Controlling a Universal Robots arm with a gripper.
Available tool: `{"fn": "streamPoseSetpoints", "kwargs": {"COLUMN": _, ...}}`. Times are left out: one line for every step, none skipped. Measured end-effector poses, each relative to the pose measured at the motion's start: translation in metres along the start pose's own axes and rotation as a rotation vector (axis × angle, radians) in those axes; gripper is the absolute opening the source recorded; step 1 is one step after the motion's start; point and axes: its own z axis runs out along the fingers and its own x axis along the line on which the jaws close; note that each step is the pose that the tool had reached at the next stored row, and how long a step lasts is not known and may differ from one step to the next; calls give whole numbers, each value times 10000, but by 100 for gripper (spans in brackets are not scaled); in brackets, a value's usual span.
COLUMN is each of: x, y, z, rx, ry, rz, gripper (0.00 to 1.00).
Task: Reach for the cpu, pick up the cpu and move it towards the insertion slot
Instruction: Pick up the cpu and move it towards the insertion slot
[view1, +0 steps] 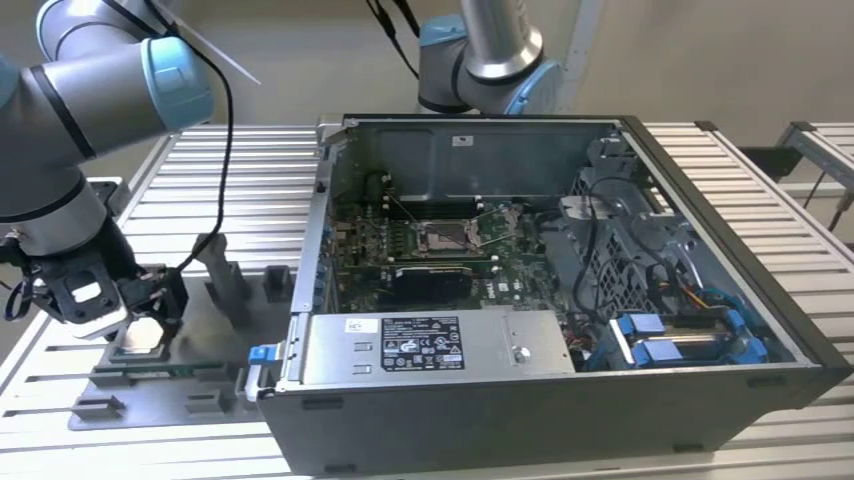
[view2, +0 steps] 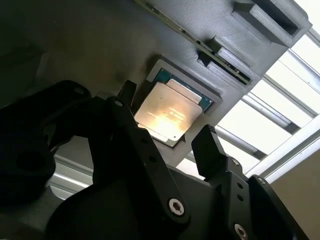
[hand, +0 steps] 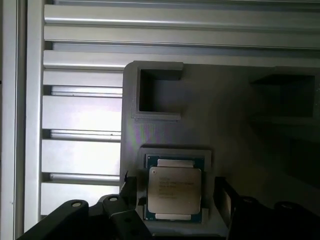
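The cpu (view1: 140, 340) is a small silvery square lying in a recess of the grey fixture plate (view1: 174, 400), at the exterior view's left beside the computer case. My gripper (view1: 130, 318) hangs just above it. In both wrist views the cpu (view2: 167, 112) (hand: 175, 192) sits flat in its pocket. The gripper (view2: 167, 124) (hand: 176, 196) is open, with one black finger (view2: 125, 97) on one side of the chip and the other finger (view2: 207, 145) on the opposite side, small gaps showing. The insertion slot (view1: 441, 236) is the silver-framed socket on the green board inside the case.
The open computer case (view1: 561, 400) stands on the slatted aluminium table (view1: 240, 170), with a power supply, cables and blue drive brackets inside. A thin green memory stick (view1: 160, 372) lies on the fixture plate near upright grey blocks (view1: 220, 275). A second robot arm (view1: 481, 50) stands behind the case.
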Motion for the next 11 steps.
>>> {"fn": "streamPoseSetpoints", "kwargs": {"x": 0, "y": 0, "z": 0, "rx": 0, "ry": 0, "rz": 0, "gripper": 0}}
{"fn": "streamPoseSetpoints", "kwargs": {"x": 0, "y": 0, "z": 0, "rx": 0, "ry": 0, "rz": 0, "gripper": 0}}
{"fn": "streamPoseSetpoints", "kwargs": {"x": 0, "y": 0, "z": 0, "rx": 0, "ry": 0, "rz": 0, "gripper": 0}}
{"fn": "streamPoseSetpoints", "kwargs": {"x": 1, "y": 0, "z": -1, "rx": 2, "ry": 4, "rz": 1, "gripper": 0}}
{"fn": "streamPoseSetpoints", "kwargs": {"x": 1, "y": 0, "z": -1, "rx": 2, "ry": 3, "rz": 1, "gripper": 0}}
{"fn": "streamPoseSetpoints", "kwargs": {"x": 1, "y": 0, "z": 0, "rx": 1, "ry": 2, "rz": 2, "gripper": 0}}
{"fn": "streamPoseSetpoints", "kwargs": {"x": 1, "y": 0, "z": 0, "rx": 1, "ry": 1, "rz": 1, "gripper": 0}}
{"fn": "streamPoseSetpoints", "kwargs": {"x": 1, "y": 0, "z": 1, "rx": 0, "ry": 1, "rz": 1, "gripper": 0}}
{"fn": "streamPoseSetpoints", "kwargs": {"x": 1, "y": 0, "z": 1, "rx": 0, "ry": 1, "rz": 1, "gripper": 0}}
{"fn": "streamPoseSetpoints", "kwargs": {"x": 1, "y": 0, "z": 1, "rx": 0, "ry": 0, "rz": 1, "gripper": 0}}
{"fn": "streamPoseSetpoints", "kwargs": {"x": 1, "y": 0, "z": 1, "rx": 0, "ry": 1, "rz": 1, "gripper": 0}}
